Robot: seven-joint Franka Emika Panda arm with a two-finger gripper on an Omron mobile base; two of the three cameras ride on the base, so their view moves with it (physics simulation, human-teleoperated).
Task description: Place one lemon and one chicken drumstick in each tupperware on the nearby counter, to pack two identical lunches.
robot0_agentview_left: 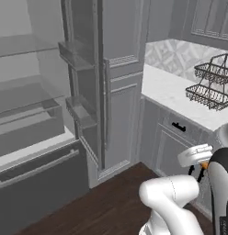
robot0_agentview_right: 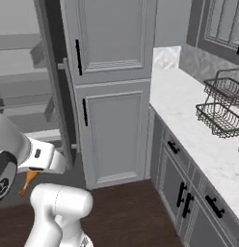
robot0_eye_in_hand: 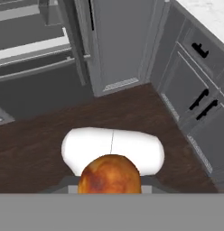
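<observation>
The chicken drumstick point(robot0_eye_in_hand: 109, 174) hides the tool's fingertips.

You see the long white marble-like counter point(robot0_agentview_left: 171, 89) over grey cabinet doors point(robot0_agentview_left: 173, 149) with black handles, and a two-tier dark wire basket point(robot0_agentview_left: 210, 85) standing on it. At lower right, the gripper point(robot0_agentview_left: 202, 169) shows a small orange piece between its closed jaws, over dark wooden floor point(robot0_agentview_left: 111, 206).

Browned chicken drumstick point(robot0_eye_in_hand: 109, 174) between jaws.

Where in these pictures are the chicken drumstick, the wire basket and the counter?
chicken drumstick point(robot0_eye_in_hand: 109, 175), hand view, its browned rounded end.
wire basket point(robot0_agentview_right: 222, 113), right base view, lower tier's rim.
counter point(robot0_agentview_right: 189, 116), right base view, bare marble top.
</observation>
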